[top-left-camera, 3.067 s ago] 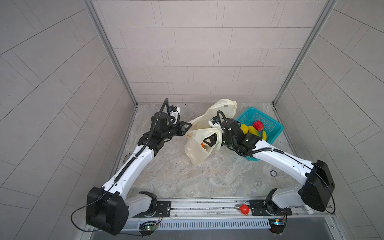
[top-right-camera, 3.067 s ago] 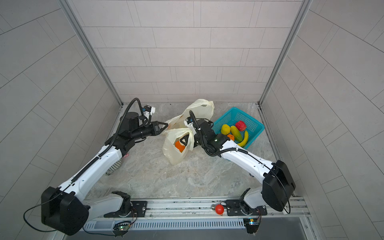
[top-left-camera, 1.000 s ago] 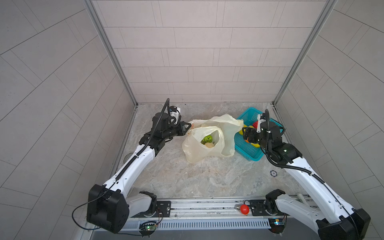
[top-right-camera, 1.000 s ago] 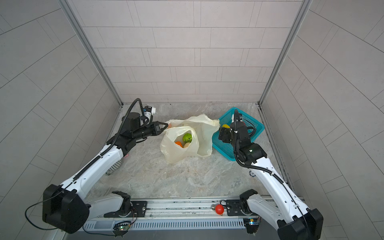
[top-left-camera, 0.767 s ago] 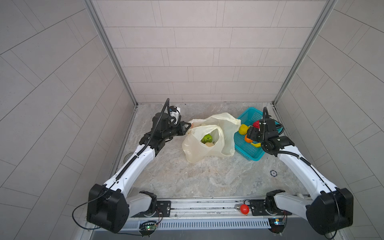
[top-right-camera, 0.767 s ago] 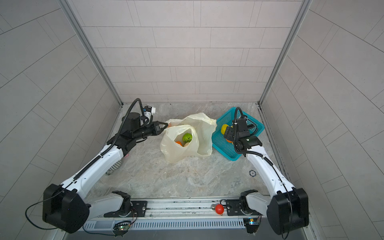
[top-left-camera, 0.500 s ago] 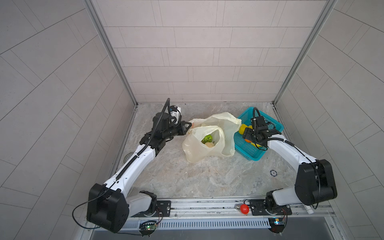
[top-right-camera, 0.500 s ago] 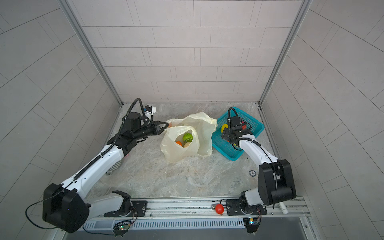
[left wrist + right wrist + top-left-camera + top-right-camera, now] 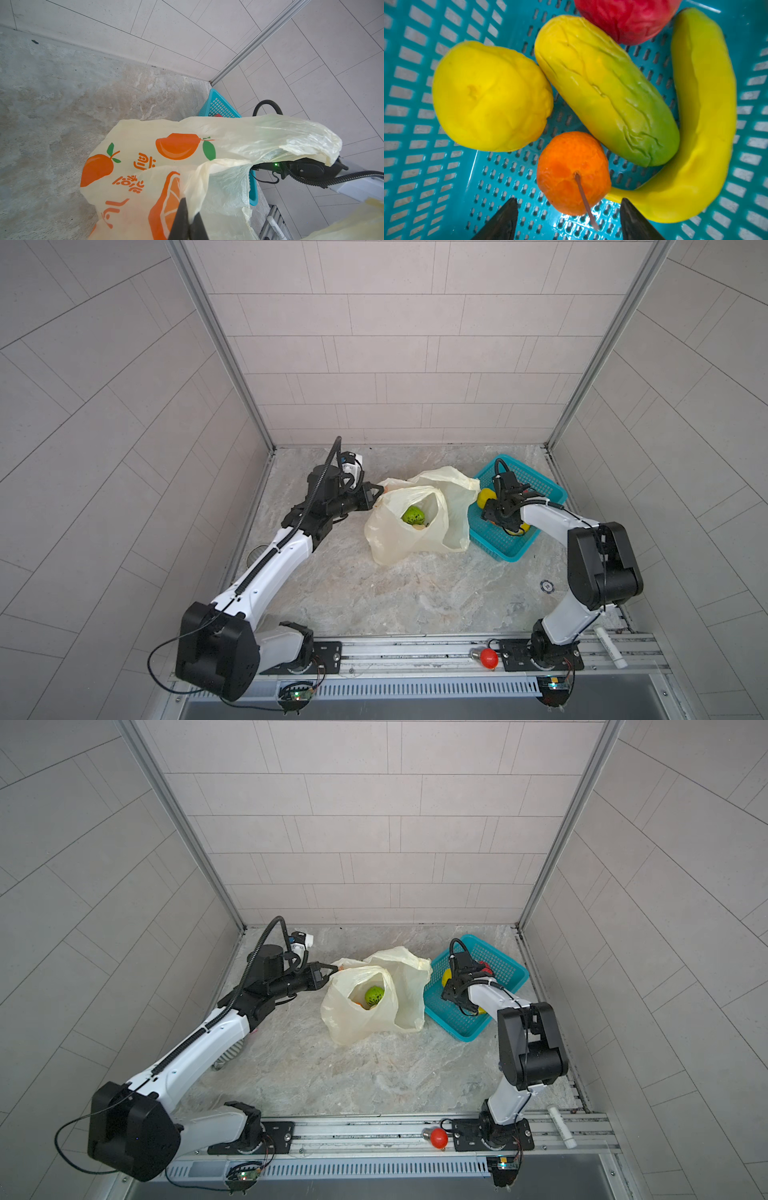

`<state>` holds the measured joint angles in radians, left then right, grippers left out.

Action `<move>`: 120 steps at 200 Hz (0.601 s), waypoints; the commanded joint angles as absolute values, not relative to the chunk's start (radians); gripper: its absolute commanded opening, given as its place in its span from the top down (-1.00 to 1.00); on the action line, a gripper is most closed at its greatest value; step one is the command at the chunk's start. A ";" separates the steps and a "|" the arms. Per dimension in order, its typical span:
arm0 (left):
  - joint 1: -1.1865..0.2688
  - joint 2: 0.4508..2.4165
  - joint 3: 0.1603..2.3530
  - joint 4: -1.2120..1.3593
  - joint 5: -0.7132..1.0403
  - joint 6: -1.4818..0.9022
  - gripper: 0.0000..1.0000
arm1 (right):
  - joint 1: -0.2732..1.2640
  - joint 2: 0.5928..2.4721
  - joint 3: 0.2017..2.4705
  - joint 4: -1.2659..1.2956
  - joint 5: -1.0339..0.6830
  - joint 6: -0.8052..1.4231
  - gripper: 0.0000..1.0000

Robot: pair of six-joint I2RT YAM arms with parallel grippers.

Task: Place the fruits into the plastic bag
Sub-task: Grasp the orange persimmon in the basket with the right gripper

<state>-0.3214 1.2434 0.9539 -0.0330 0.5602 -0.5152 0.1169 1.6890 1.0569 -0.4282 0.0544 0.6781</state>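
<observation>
Gaping astride an orange fruit (image 9: pixel 571 172) by the basket (image 9: pixel 415 104) wall, right claw (image 9: pixel 568 199) hovers; left claw (image 9: pixel 188 216) pinches the plastic bag (image 9: pixel 395 547), mouth upward.

The pale-yellow plastic bag (image 9: pixel 259 133) bears orange fruit prints; the perforated basket (image 9: pixel 415 166) is teal, the banana (image 9: pixel 702 104) yellow.

**Orange print on the bag, too turned to read**

The only lettering in view stands on the plastic bag (image 9: pixel 259 133), seen from the left wrist. A few orange characters (image 9: pixel 144 161), not Latin letters, are printed among pictures of orange fruit (image 9: pixel 177 145). They lie turned and creased across the thin plastic and cannot be read. Nothing legible shows in both top views or the right wrist view.
</observation>
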 commanded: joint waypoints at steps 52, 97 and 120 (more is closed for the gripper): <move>-0.328 1.265 0.968 -0.014 0.572 -0.501 1.00 | 0.111 1.806 1.148 -0.402 0.130 0.590 -0.44; -0.328 1.272 0.980 -0.017 0.572 -0.499 1.00 | 0.109 1.815 1.120 -0.381 0.136 0.592 -0.24; -0.328 1.272 0.978 -0.018 0.572 -0.497 1.00 | 0.112 1.779 1.098 -0.361 0.105 0.600 -0.10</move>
<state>-0.3233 1.2690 0.9554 -0.0338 0.5617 -0.5148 0.1150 1.8206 1.1221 -0.3702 0.1055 0.5930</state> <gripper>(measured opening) 0.056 0.588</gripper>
